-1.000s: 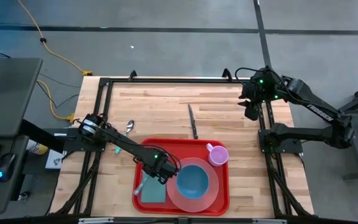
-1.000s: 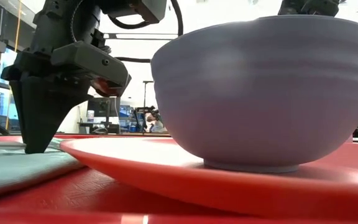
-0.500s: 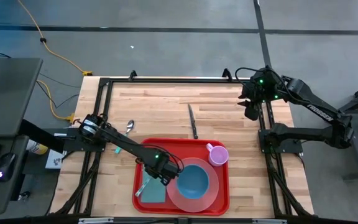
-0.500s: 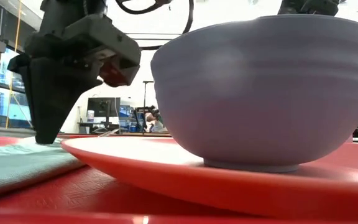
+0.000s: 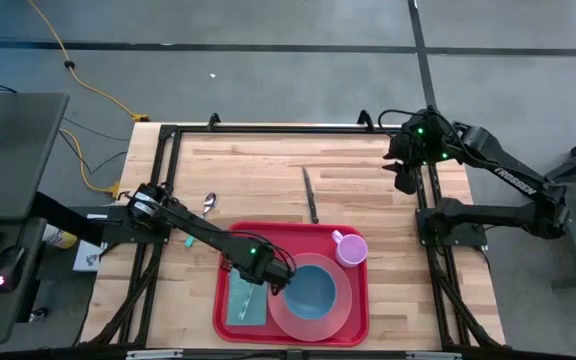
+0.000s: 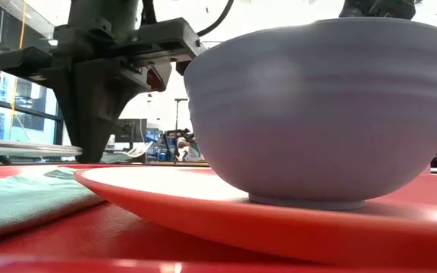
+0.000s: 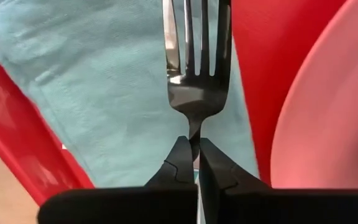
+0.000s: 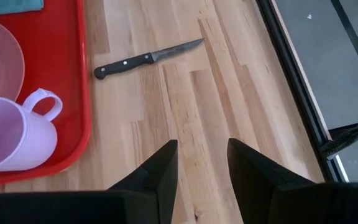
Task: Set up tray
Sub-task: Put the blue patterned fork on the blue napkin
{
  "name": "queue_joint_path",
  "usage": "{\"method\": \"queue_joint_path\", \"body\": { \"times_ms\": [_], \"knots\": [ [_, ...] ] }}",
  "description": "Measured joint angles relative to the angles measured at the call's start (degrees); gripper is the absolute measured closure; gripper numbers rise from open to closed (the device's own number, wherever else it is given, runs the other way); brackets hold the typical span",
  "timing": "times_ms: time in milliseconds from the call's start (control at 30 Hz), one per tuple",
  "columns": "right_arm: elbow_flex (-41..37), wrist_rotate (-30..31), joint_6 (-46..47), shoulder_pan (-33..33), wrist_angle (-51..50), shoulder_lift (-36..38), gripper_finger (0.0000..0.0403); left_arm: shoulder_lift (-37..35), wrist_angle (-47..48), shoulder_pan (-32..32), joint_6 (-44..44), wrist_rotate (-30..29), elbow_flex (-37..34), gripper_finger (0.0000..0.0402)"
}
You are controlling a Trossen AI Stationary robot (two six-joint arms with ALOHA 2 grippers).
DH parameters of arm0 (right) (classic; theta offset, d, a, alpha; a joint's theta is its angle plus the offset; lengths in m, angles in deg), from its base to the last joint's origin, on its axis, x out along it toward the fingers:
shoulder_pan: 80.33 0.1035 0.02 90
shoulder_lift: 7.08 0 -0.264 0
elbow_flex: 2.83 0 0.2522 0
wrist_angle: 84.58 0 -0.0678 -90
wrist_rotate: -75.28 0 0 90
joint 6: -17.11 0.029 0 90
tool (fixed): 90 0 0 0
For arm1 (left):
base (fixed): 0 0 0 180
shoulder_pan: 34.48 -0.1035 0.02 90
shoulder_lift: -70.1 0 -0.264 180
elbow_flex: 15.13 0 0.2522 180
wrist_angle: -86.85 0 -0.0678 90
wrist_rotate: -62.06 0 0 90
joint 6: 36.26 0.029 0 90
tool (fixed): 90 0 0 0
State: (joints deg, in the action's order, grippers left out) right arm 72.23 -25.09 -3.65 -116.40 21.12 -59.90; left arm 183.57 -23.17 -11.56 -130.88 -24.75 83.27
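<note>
Spoon point(image 5: 209, 204) lies on the bare wood at the left of the table point(image 5: 268, 170), just beyond the tray's far left corner and close beside the left arm. The tray point(image 5: 353, 318) sits at the near middle of the table, with a teal napkin point(image 5: 245, 303) spread flat in its left part. The left gripper point(image 5: 264, 282) hangs over the napkin's edge next to the plate, its jaws clenched on the neck of a fork point(image 7: 196, 43); in the left wrist view the fork's tines point away from the fingers point(image 7: 178, 163) and stand above the cloth, with the plate's rim to one side. The pink plate point(image 5: 343, 305) fills the tray's middle and right, and a blue bowl point(image 5: 311, 288) rests on it; the low view shows the bowl point(image 6: 325, 106) large and upright on the plate point(image 6: 226, 208), the left gripper behind it. A pink mug point(image 5: 348, 246) stands in the tray's far right corner, its handle turned toward the tray's middle. A knife point(image 5: 310, 194) with a black handle lies on the wood just beyond the tray's far rim, blade pointing away. The right gripper point(image 5: 405, 176) waits at the table's far right edge, well apart from the tray, with its fingers point(image 8: 157, 171) released and nothing between them.
</note>
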Motion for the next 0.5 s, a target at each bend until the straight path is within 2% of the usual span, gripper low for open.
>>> {"method": "queue_joint_path", "body": {
  "times_ms": [167, 500],
  "knots": [
    [0.0, -0.9, -0.6, 0.0, -0.1, 0.0, 0.0284, 0.0, -0.1, 0.0, -3.6, -1.2, 0.0, 0.0374],
    [0.0, -3.6, -2.5, 0.5, 0.2, 0.0, 0.0284, 0.0, -0.6, -1.6, -4.7, -2.6, 0.0, 0.0374]
  ]
}}
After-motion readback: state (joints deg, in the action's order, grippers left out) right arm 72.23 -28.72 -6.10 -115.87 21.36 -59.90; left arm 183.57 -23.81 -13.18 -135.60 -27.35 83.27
